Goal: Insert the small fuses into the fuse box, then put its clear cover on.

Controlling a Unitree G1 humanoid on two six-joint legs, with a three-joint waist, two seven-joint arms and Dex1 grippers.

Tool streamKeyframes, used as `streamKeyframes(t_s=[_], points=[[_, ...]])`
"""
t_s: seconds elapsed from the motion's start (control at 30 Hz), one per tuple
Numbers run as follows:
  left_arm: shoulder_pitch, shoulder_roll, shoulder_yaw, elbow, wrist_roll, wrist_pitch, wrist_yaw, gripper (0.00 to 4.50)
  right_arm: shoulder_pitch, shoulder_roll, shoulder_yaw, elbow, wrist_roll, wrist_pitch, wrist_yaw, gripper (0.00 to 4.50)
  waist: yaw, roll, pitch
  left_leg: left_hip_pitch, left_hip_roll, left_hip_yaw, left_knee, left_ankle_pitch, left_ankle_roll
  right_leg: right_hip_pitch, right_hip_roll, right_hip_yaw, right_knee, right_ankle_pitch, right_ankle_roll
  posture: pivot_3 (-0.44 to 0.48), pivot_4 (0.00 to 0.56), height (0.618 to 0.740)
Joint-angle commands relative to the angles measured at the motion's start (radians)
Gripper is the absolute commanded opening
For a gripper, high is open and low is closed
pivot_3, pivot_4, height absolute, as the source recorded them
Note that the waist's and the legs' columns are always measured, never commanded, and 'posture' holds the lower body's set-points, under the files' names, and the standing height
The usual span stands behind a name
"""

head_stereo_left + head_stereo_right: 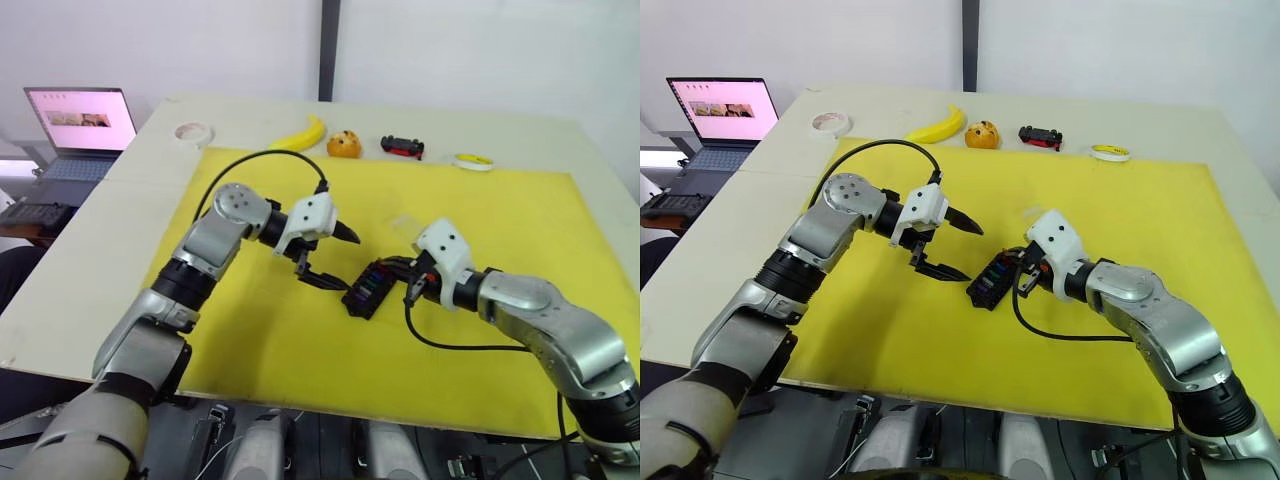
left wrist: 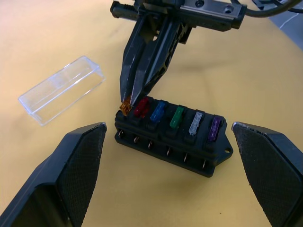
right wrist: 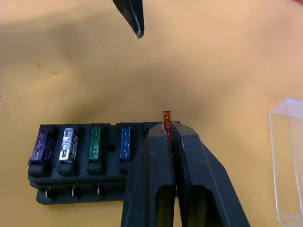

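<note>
Fuse box [image 2: 171,139] on yellow mat [image 1: 520,230], near mid-table, between the two grippers. Five fuses seated in a row: red [image 2: 141,108], blue [image 2: 157,111], green [image 2: 177,117], grey [image 2: 196,124], purple [image 2: 215,129]. End slot beside red not yet filled.

Right gripper [image 2: 129,98] pinched shut on orange fuse [image 3: 166,118], tip down at that end slot. Fuse edge-on between the pads, a little showing past the tips. Touching the slot or just above it: cannot tell.

Left gripper [image 1: 335,255] spread wide, empty, hovering just beside the box on the side away from the right arm. No contact with box seen.

Cover [image 2: 61,90] lying on mat, open side up, near the box but apart, untouched.

Judged: last fuse going in; cover step left.

Risks:
- Fuse blades off-line with slot; pushing then would tilt or jam it, or skid the box, which looks unheld.
- Thin grip on a tiny chip; side load could twist it out of the pads onto the mat.
- Finger tips close to red fuse; pressing down could knock or unseat it.
- Cover close by right gripper; a sweep on retreat could shove it.
- Half-seated fuse would stop the cover closing.
</note>
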Motion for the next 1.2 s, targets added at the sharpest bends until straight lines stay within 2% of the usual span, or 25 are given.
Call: streamKeyframes(t_s=[0.03,0.4,0.7,1.2], points=[[-0.002,-0.004,0.028,-0.037,0.001,0.002,0.005,4.46,0.005,0.005,-0.023,-0.007,-0.026,-0.007,0.011,0.00,0.000,0.000,0.000,0.000,0.000,0.000,0.000,0.000,0.000,0.000,0.000,0.000,0.000,0.000,0.000,0.000,0.150,0.740],[-0.001,-0.011,0.034,-0.050,0.003,0.017,0.005,4.46,0.008,0.009,-0.023,-0.012,-0.063,-0.012,0.028,0.00,0.000,0.000,0.000,0.000,0.000,0.000,0.000,0.000,0.000,0.000,0.000,0.000,0.000,0.000,0.000,0.000,0.150,0.740],[0.008,-0.005,0.035,-0.061,0.005,0.024,0.001,4.46,-0.034,0.026,-0.082,-0.041,-0.017,0.051,0.034,0.00,0.000,0.000,0.000,0.000,0.000,0.000,0.000,0.000,0.000,0.000,0.000,0.000,0.001,0.000,0.000,0.000,0.150,0.740],[0.003,-0.015,0.037,-0.034,0.029,0.005,0.012,4.46,-0.023,0.053,-0.062,-0.030,-0.062,0.054,0.051,0.00,0.000,0.000,0.000,0.000,0.000,0.000,0.000,0.000,0.000,0.000,0.000,0.000,0.001,0.000,0.000,0.000,0.150,0.740]])
